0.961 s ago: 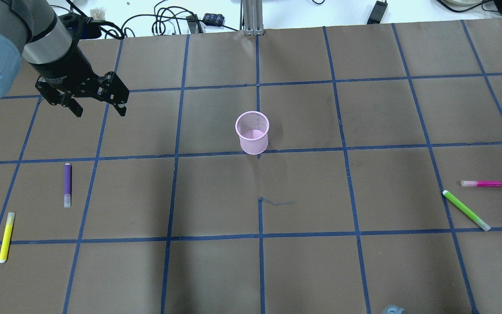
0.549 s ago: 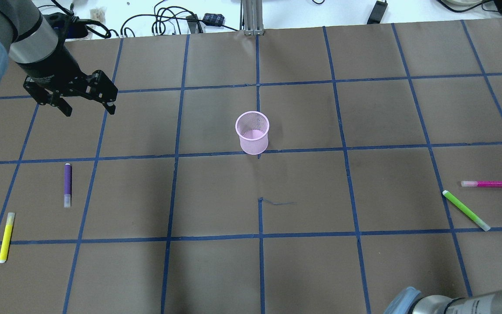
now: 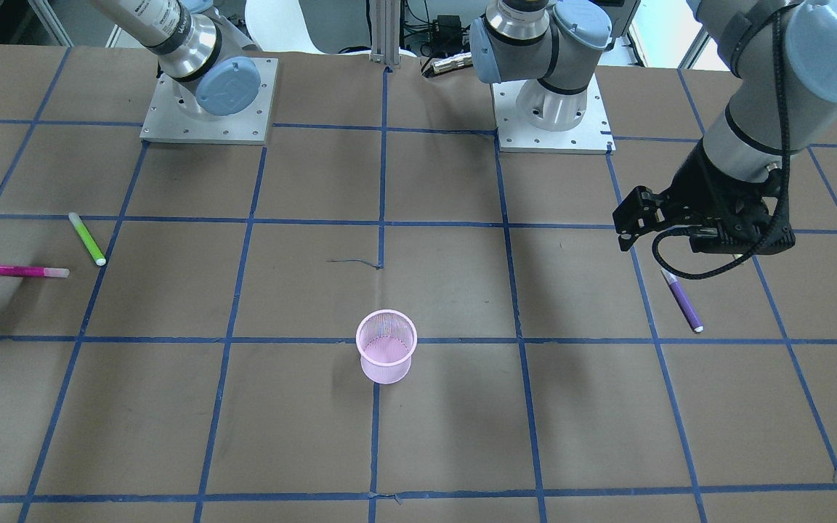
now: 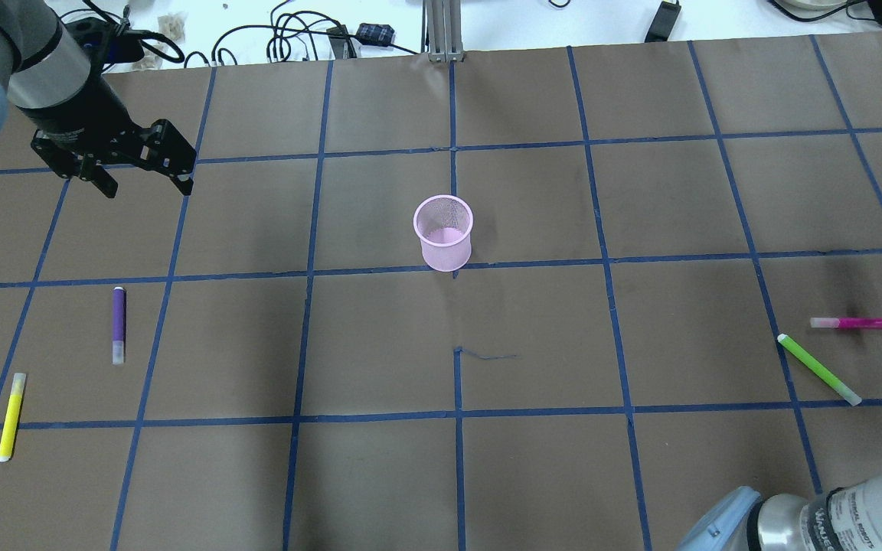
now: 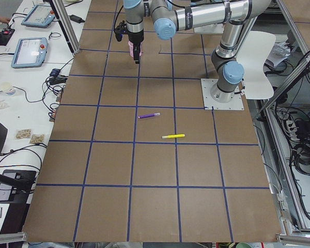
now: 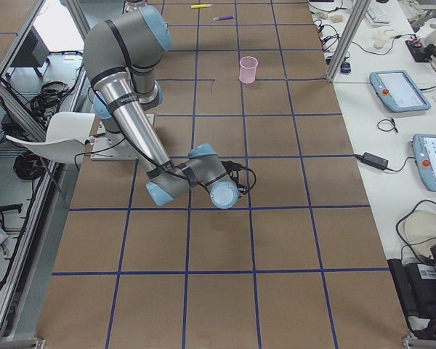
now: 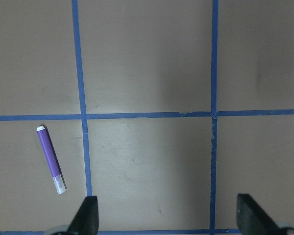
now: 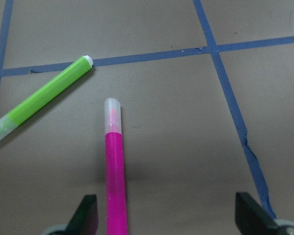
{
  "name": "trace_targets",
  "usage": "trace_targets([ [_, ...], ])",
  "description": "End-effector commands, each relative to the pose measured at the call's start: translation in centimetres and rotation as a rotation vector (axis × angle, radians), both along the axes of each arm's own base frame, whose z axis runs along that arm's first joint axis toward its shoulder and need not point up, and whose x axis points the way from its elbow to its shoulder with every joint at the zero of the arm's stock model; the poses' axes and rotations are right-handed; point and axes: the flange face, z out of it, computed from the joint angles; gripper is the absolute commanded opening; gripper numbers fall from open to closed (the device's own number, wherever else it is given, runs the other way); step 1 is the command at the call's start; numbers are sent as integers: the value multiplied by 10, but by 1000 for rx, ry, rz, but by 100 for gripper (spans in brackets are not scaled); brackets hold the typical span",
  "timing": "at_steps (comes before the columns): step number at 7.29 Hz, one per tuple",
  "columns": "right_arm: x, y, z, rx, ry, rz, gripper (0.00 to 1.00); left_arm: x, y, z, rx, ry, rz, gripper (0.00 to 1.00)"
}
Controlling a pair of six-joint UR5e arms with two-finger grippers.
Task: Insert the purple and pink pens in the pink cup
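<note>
Found the pink cup [image 4: 443, 232] upright and empty at mid-bench, neither pen in it yet. Spotted the pink pen [image 4: 858, 323] flat on the paper, well off to the robot's right of the cup and nearer the robot; the purple pen [image 4: 119, 324] likewise flat, well off to the cup's left. Caught the right end effector [image 8: 169, 215] over the pink pen's tail end, fingers spread wide, barrel off-centre beside one finger. Read that as the approach to the first pick, nothing gripped. Called for next, at a guess: centring on the barrel, dropping, closing, and steering clear of the green pen [image 8: 44, 98] just beside. Saw the left end effector [image 4: 146, 184] hanging spread and bare, left of the cup and just short of the purple pen. Noted a yellow pen [image 4: 11, 416] further out left. Took in the bench [image 4: 563, 344]: brown paper, blue tape grid [image 4: 364, 268]; past the cup, cables [image 4: 288, 38]; off at the sides, pendants [image 5: 31, 51] and a white chair [image 5: 258, 67].
</note>
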Motion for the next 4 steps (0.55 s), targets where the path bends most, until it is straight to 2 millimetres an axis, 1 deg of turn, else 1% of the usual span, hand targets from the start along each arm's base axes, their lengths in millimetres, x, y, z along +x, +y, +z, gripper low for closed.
trace_targets([
  [1,8,7,-20,-57,-33,90,100,79,4,-39,44,27,83,100],
  [2,7,7,-21,-54,-31,94,100,108,3,-52,28,25,73,100],
  [4,8,9,-27,-40,-38,96,98,128,1,-72,62,36,110,100],
])
